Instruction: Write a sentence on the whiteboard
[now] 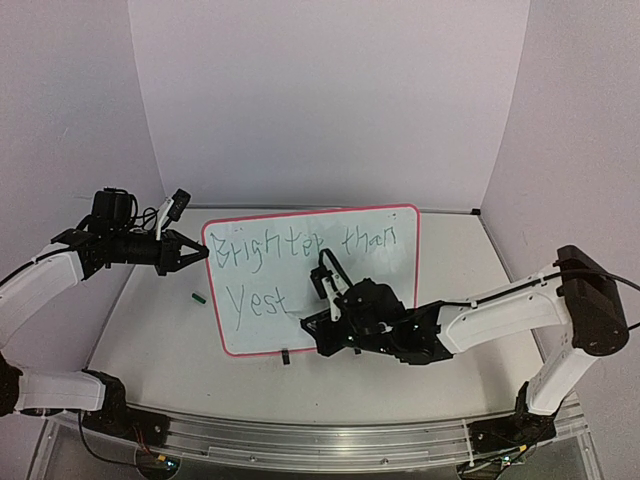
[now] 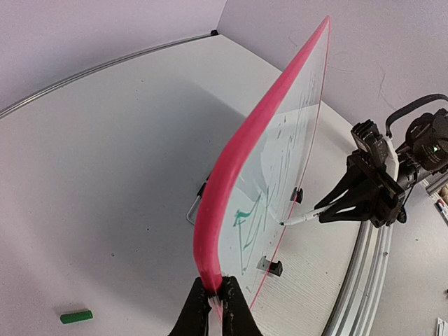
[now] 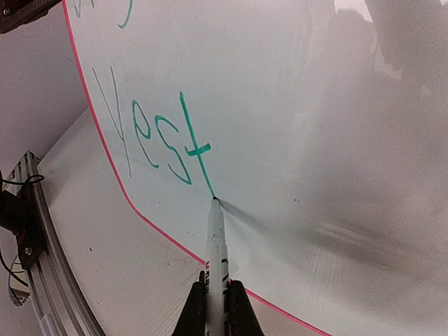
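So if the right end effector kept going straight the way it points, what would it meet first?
The whiteboard. The right end effector is shut on a marker whose tip touches it at the foot of the t in Yest, so going on would press the marker into it.

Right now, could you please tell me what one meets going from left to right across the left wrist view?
Green cap → left gripper → marker → right gripper. The whiteboard spans the middle, so I leave it out.

light: bright, even | glare: sheen on whiteboard (image 3: 315,105) | shadow: soft beside marker (image 3: 215,241) | edges: wrist views bowed
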